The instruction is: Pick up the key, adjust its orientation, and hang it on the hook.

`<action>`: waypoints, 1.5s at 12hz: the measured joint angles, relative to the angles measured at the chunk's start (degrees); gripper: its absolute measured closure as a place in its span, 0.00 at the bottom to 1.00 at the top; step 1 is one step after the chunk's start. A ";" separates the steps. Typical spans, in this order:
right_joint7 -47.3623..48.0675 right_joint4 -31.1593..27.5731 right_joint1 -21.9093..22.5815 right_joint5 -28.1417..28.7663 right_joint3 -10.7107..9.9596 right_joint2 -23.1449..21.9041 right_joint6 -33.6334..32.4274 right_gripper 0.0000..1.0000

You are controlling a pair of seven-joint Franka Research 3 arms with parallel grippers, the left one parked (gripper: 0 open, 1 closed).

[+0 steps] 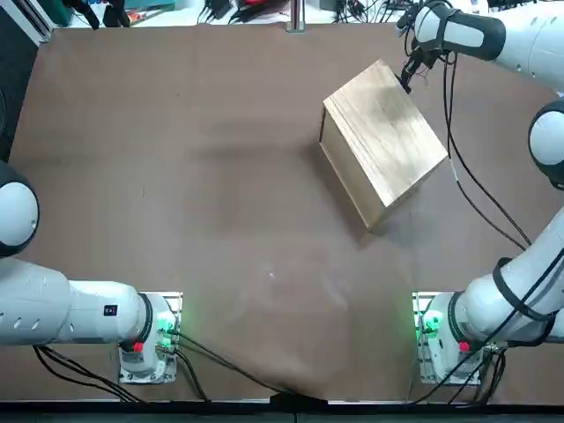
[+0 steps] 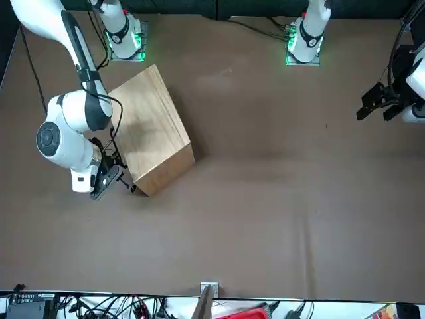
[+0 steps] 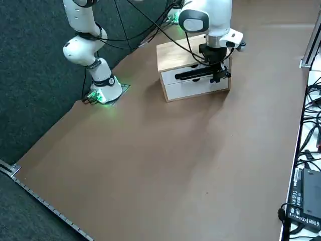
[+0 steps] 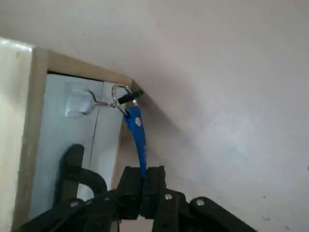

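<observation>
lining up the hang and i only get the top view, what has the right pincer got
Observer: Wrist view: the right pincer, beside the box's drawer side, is shut on a blue tag.
Operator: anything on the tag's other end
Observer: A metal ring, with a small dark piece by it, likely the key.
Operator: is the hook near it
Observer: Yes, the hook on the white drawer front reaches the ring in that view; whether it's threaded, I can't tell.
</observation>
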 joint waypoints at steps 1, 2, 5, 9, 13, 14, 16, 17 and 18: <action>-0.18 0.05 0.00 0.00 0.00 0.00 -0.42 0.96; -0.53 0.11 0.00 0.00 0.00 0.00 -0.81 0.96; -1.51 0.31 -0.02 0.04 0.00 -0.01 -2.10 0.96; -2.56 0.54 -0.03 0.43 0.00 -0.01 -2.50 0.96; -2.83 0.54 -0.03 0.46 0.00 -0.01 -2.62 0.96; -2.86 0.54 -0.03 0.47 0.00 -0.01 -2.67 0.96; -2.90 0.54 -0.05 0.50 0.00 0.02 -2.79 0.96; -2.91 0.54 -0.05 0.55 0.00 0.04 -2.81 0.96; -2.92 0.54 -0.06 0.60 0.00 0.07 -2.82 0.96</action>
